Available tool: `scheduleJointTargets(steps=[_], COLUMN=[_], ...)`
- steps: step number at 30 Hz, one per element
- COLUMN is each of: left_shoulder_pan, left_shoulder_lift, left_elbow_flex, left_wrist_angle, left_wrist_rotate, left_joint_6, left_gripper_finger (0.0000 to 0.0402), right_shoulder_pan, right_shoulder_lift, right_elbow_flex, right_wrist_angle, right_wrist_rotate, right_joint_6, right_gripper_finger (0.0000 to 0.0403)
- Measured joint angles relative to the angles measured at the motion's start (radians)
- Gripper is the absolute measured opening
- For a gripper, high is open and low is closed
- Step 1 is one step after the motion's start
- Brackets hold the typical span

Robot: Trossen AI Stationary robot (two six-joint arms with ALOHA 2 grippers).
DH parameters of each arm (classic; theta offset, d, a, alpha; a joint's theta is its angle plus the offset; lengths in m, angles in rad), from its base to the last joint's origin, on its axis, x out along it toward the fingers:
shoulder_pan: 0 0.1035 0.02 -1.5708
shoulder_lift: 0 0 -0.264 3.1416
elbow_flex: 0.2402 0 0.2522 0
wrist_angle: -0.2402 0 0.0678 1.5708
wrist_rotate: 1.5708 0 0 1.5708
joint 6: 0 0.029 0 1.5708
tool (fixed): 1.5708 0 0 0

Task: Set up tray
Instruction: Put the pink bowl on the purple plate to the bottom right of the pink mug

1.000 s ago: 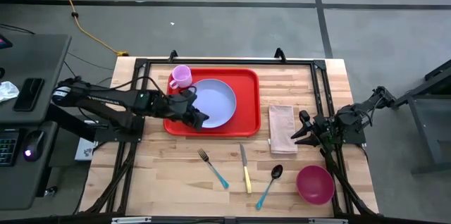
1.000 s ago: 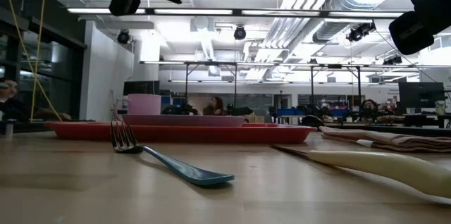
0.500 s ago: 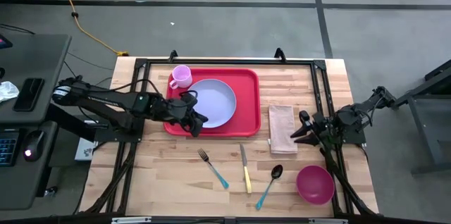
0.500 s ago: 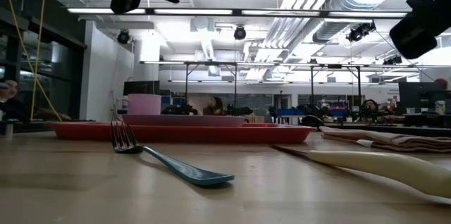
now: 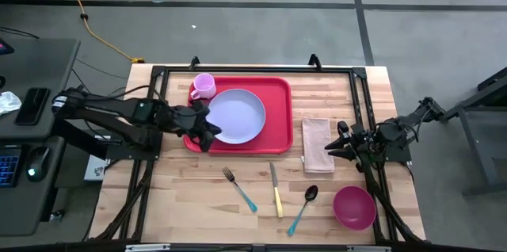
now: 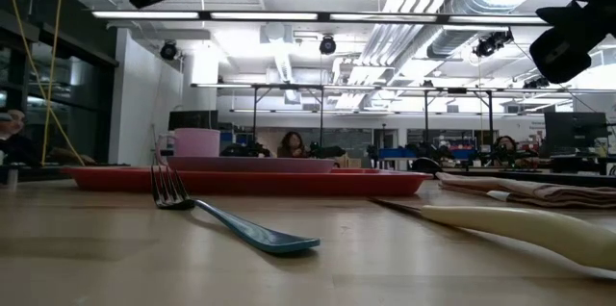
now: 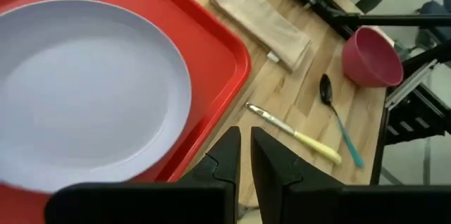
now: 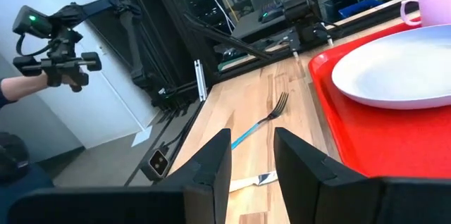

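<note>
The red tray (image 5: pixel 279 93) lies flat at the table's far middle. On it rest a round lavender plate (image 5: pixel 236 116) and a pink cup (image 5: pixel 203 85) at its far left corner. My left gripper (image 5: pixel 207 135) hangs above the tray's near left corner, clear of it, with its fingers slightly open and empty (image 7: pixel 245 146). My right gripper (image 5: pixel 334 144) waits open and empty (image 8: pixel 251 150) above the table's right side, just right of the beige napkin (image 5: pixel 318 143).
On the bare wood nearer than the tray lie a fork (image 5: pixel 239 189), a knife (image 5: pixel 276 191) and a spoon (image 5: pixel 302 208), all with coloured handles. A pink bowl (image 5: pixel 354 208) stands at the near right corner. A black frame runs around the table's edges.
My left gripper has moved toward the table's left edge, from over the plate's near left rim to over the tray's near left corner. It has stayed slightly open. The tray, plate and cup have not moved.
</note>
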Motion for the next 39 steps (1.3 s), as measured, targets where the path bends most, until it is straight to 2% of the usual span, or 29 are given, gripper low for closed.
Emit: scheduleJointTargets(steps=[5,12,22,31,39], left_shoulder_pan=[0.0,0.0,0.0,0.0,0.0], left_shoulder_lift=[-0.048,-0.15,-0.305,-0.46,-0.55], left_elbow_flex=[-0.051,-0.285,-0.581,-0.752,-0.834], left_wrist_angle=[0.058,0.291,0.591,0.715,0.714], left_wrist_rotate=[0.001,0.08,0.088,0.088,0.079], left_joint_6=[0.035,0.039,0.036,0.035,0.035], left_gripper_finger=[0.0065,0.0065,0.0065,0.0065,0.0065], right_shoulder_pan=[0.0,0.0,0.0,0.0,0.0], right_shoulder_lift=[0.0,0.0,0.001,0.001,0.001], right_elbow_flex=[0.0,0.0,0.0,0.0,0.0], right_wrist_angle=[0.0,0.002,0.014,0.057,0.093], right_wrist_rotate=[0.0,0.001,0.012,0.045,0.045], right_joint_6=[0.0,0.0,0.0,0.0,-0.009], right_gripper_finger=[0.0087,0.0087,0.0087,0.0087,0.0087])
